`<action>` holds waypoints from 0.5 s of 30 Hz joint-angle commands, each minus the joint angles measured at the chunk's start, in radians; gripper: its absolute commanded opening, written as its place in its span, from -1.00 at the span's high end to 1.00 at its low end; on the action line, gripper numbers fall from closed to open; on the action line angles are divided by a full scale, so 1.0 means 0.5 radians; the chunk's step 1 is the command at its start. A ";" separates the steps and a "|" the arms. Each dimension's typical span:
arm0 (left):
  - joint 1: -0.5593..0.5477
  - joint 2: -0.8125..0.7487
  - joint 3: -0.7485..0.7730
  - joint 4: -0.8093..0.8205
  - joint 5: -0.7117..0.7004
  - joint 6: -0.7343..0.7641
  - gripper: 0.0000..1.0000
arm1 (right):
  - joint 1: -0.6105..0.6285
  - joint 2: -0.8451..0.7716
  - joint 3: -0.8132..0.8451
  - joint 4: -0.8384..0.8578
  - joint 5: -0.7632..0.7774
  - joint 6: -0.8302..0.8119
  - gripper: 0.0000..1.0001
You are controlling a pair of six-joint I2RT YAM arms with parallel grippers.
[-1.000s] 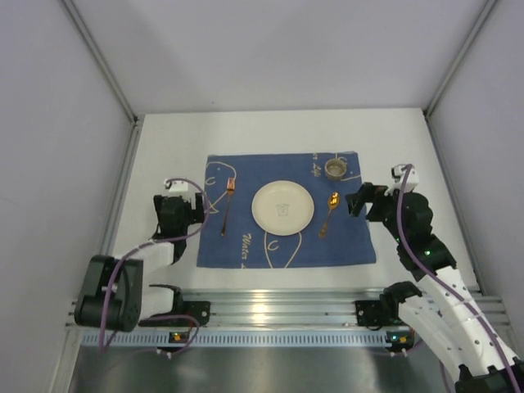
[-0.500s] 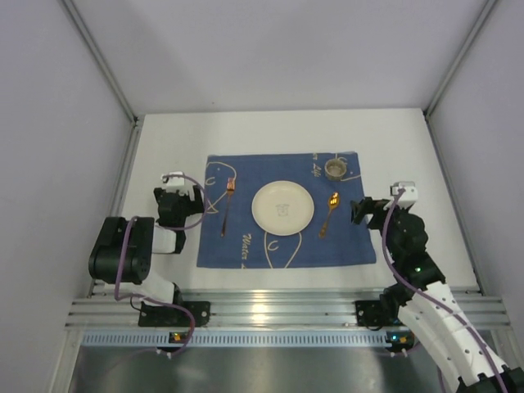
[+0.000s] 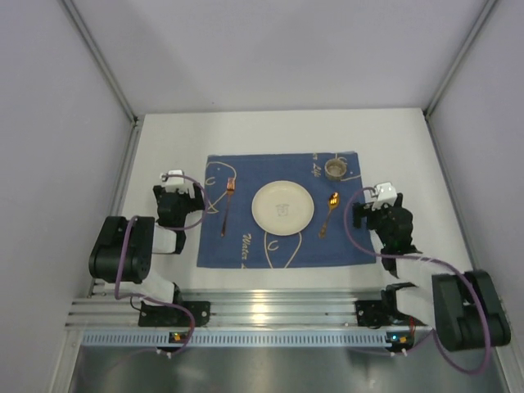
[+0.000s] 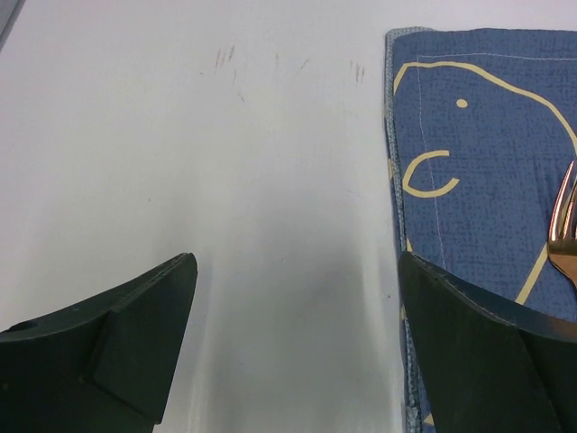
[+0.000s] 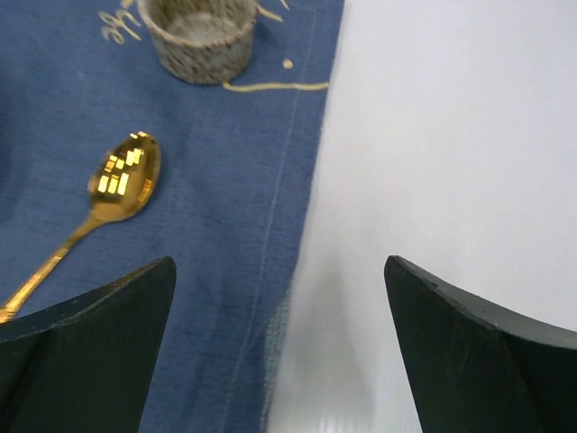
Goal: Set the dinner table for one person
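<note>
The table (image 3: 164,139) spread under both arms. Its mat (image 3: 246,246) carried plate (image 3: 282,206), fork (image 3: 226,206) left, spoon (image 3: 328,214) right and cup (image 3: 335,169) far right. Both jaws were released and empty. The left arm (image 3: 176,214) was over bare table, fork to its right. The right arm (image 3: 389,225) straddled the mat's edge, spoon to its left. Both utensils ran near-far, and the setting looked complete.

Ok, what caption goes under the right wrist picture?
Open right end effector over the blue placemat edge, with a gold spoon and speckled cup.

Dinner table (image 3: 278,131): large, plain white, matte, rectangular, flat, faintly scuffed.
</note>
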 commanded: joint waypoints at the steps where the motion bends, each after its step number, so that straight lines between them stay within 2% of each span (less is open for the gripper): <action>1: 0.004 -0.011 0.013 0.179 0.035 -0.017 -0.97 | -0.171 0.311 0.141 0.692 -0.263 -0.143 -1.00; 3: 0.004 -0.011 0.013 0.176 0.039 -0.017 -0.97 | -0.233 0.477 0.246 0.719 -0.206 0.015 -0.99; 7: 0.004 -0.014 0.013 0.173 0.042 -0.017 -0.97 | -0.346 0.863 0.118 1.402 -0.377 0.138 -1.00; 8: 0.004 -0.014 0.010 0.176 0.039 -0.017 -0.97 | -0.368 0.837 0.157 1.170 -0.341 0.145 -1.00; 9: 0.004 -0.014 0.013 0.176 0.039 -0.017 -0.97 | -0.353 0.824 0.236 1.095 -0.289 0.136 -0.99; 15: 0.004 -0.014 0.013 0.179 0.039 -0.017 -0.97 | -0.313 0.849 0.255 1.100 -0.150 0.151 -1.00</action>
